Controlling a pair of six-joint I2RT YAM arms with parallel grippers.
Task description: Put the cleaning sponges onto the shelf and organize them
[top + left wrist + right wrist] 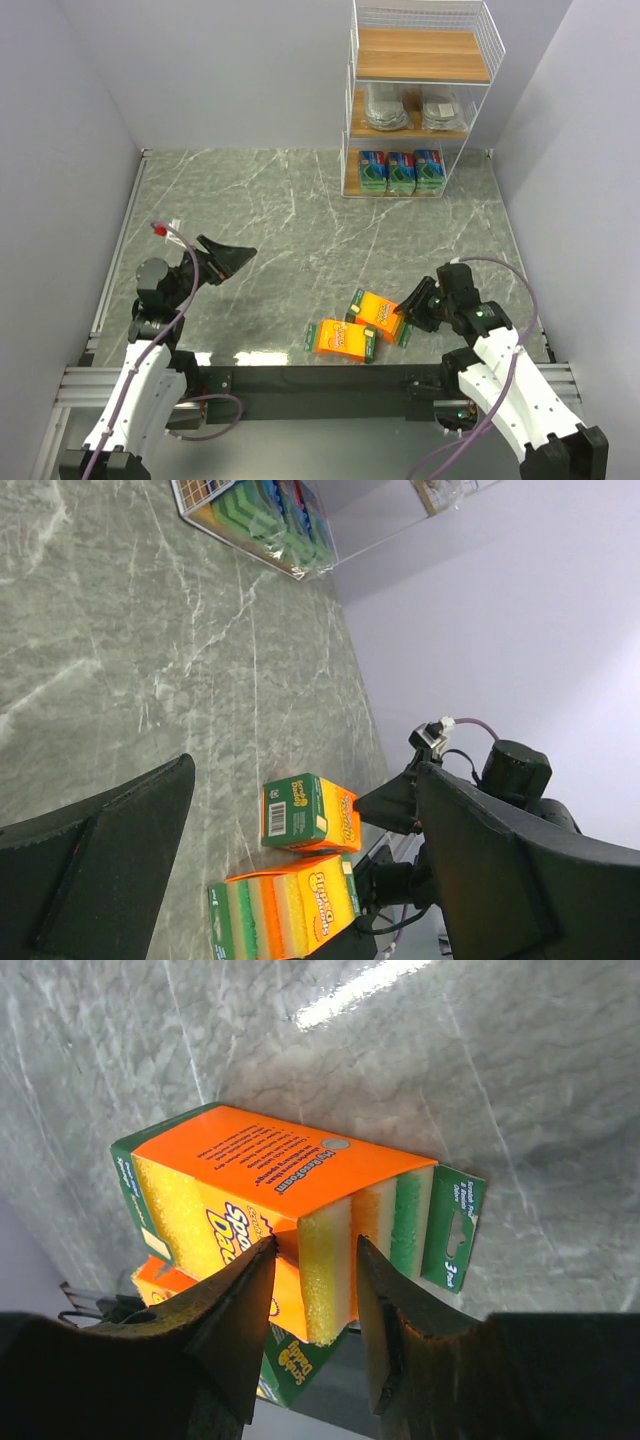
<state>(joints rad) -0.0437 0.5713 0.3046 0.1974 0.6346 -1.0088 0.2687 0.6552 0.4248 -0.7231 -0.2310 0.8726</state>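
Right claw (315, 1250) half-closed astride the upper orange sponge pack (280, 1165), grip unclear; second pack (160, 1278) in plain view beside it

Left tool (235, 262) agape (raised); right tool (408, 305) low.

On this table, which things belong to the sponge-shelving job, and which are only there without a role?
Job: orange packs; blue-and-green packs; grey packs; shelf; right hand, at an orange pack.
No role now: marble table; left hand, open, apart from every pack.
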